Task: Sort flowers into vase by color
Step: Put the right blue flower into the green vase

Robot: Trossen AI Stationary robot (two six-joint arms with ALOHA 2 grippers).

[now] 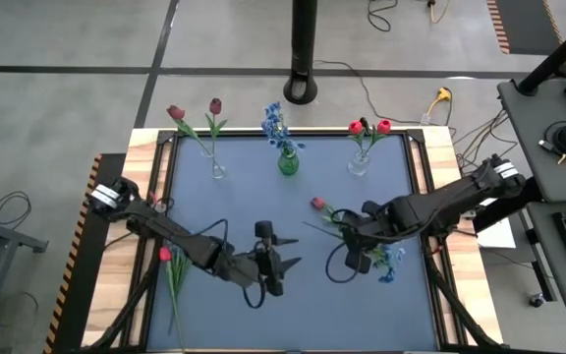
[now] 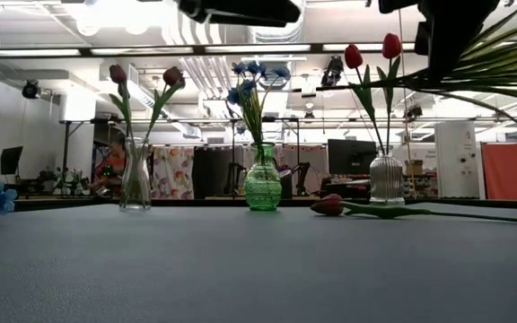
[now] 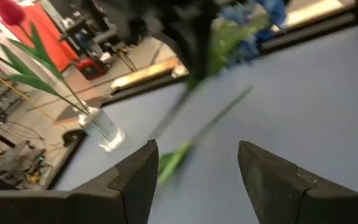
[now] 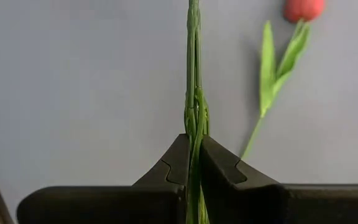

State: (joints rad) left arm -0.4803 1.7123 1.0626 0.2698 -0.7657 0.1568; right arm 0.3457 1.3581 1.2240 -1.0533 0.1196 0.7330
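Stem (image 4: 194,93) pinched in R gripper (image 4: 193,163) (L gripper (image 3: 194,167) agape).

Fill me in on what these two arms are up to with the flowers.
They are sorting flowers into three vases along the table's far edge. The right gripper has its jaws shut on a green stem, apparently the blue sprig. The left gripper, jaws open, hangs mid-table holding nothing. Maroon tulips stand in the clear vase, blue blossoms in the green vase, red tulips in the ribbed vase. One red tulip lies on the mat, another at its left edge.
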